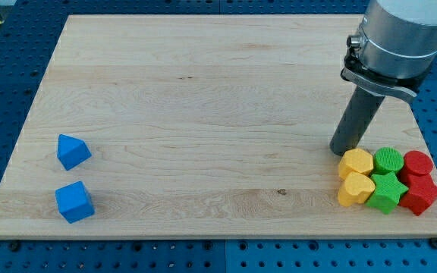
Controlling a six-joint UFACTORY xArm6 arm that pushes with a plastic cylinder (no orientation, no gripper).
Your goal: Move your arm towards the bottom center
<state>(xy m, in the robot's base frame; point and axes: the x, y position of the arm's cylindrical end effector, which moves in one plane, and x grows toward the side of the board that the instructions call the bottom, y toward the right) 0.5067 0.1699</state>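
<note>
Blue blocks sit low at the view's left: a cube (74, 202), and a wedge-like one (73, 151) above it. At the lower right huddle yellow (355, 177), green (387, 179) and red blocks (419, 180). Just above them my tip (344, 150) grasps nothing, nearly touching the yellow. The wooden board's (203, 83) bottom centre lies well leftward; I judge the move barely begun.

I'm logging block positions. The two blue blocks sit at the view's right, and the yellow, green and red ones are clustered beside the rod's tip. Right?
Not quite. The camera view shows the two blue blocks at the view's left. The yellow, green and red ones are clustered beside my tip, as you said.
</note>
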